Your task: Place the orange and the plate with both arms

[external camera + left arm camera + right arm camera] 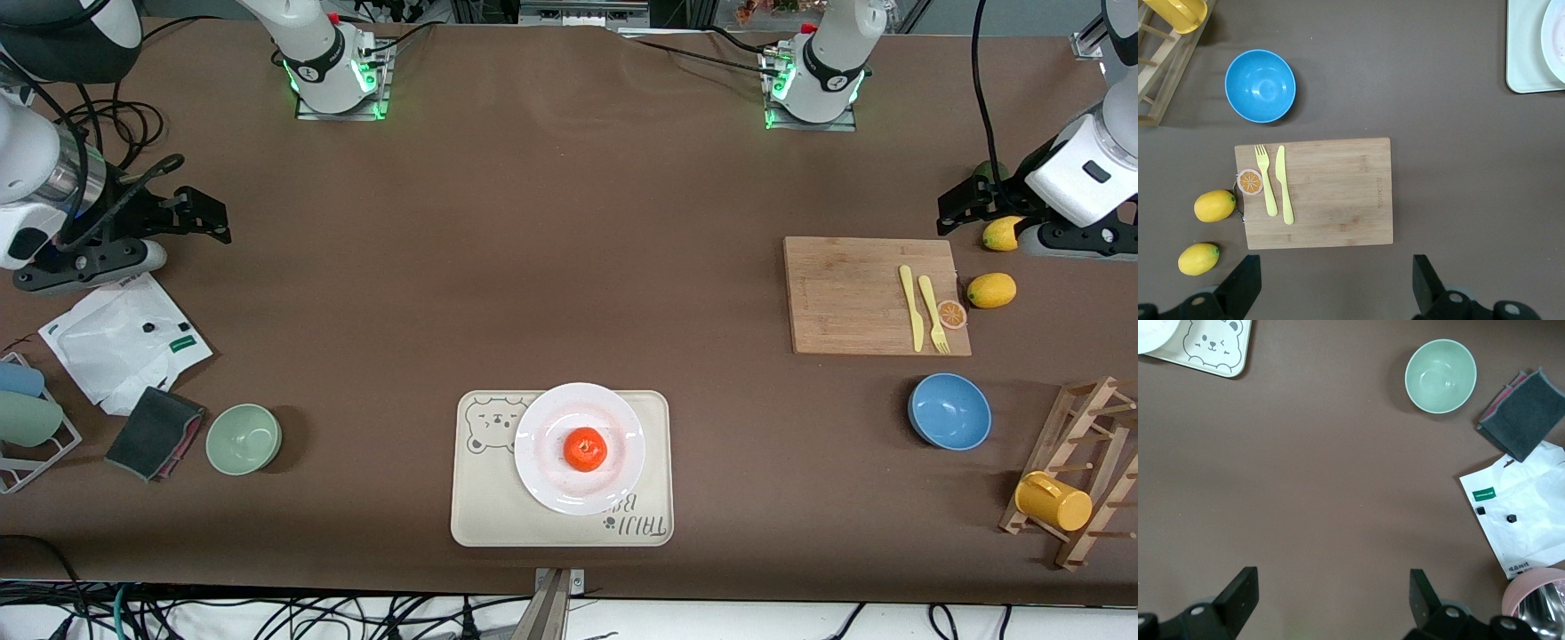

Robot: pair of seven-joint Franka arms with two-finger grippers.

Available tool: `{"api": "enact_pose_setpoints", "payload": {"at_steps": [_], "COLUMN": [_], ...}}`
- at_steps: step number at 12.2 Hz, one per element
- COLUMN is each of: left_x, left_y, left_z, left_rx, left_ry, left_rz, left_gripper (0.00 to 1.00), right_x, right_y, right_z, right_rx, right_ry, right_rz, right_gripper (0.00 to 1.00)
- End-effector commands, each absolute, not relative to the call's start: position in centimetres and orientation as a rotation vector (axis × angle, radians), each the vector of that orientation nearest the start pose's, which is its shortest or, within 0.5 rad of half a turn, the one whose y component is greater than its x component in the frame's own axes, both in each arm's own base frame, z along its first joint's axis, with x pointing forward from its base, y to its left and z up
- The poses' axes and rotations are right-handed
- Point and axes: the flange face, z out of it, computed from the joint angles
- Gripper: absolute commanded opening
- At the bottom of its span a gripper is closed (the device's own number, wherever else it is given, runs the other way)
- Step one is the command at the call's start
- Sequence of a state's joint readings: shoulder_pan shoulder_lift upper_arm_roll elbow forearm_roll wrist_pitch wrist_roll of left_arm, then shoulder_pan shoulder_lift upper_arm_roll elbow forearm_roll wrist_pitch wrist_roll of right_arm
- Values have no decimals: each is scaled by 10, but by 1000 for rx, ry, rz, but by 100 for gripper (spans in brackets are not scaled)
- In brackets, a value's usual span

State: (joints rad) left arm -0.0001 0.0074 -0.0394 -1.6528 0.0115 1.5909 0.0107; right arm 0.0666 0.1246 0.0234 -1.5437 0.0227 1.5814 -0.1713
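Note:
The orange [585, 449] sits in the middle of the white plate [542, 427]. The plate rests on a cream bear tray [480, 516] near the table's front edge. My left gripper [965, 206] is open and empty, over the table at the left arm's end, beside the cutting board; in its wrist view [1337, 280] the jaws stand wide apart and a sliver of the plate [1555, 40] shows. My right gripper [203, 216] is open and empty, over the table at the right arm's end; its wrist view [1333, 597] shows bare table and the plate's edge [1151, 333].
A wooden cutting board [845, 293] carries a yellow knife, a fork and an orange slice [952, 314]. Two lemons [991, 290], a blue bowl [949, 411] and a wooden rack with a yellow mug [1053, 500] lie nearby. A green bowl [244, 438], grey cloth and white bag [116, 342] lie at the right arm's end.

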Motion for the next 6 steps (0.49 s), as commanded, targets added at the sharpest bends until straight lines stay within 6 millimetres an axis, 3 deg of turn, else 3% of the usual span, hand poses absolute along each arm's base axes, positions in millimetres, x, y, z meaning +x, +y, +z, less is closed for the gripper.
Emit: {"api": "enact_pose_setpoints", "payload": {"at_steps": [1,6], "left_x": [553,553], "left_y": [-17,-17], "left_z": [587,587], "left_rx": [-3099,-3099], "left_ry": [105,105], "left_rz": [112,112], "left_gripper": [100,100], "right_x": [591,589], "right_y": [48,47], "right_z": [573,588], "right_rx": [-3096,-3095], "right_ry": [-374,-372], "right_rz": [147,125], "right_gripper": [100,100]}}
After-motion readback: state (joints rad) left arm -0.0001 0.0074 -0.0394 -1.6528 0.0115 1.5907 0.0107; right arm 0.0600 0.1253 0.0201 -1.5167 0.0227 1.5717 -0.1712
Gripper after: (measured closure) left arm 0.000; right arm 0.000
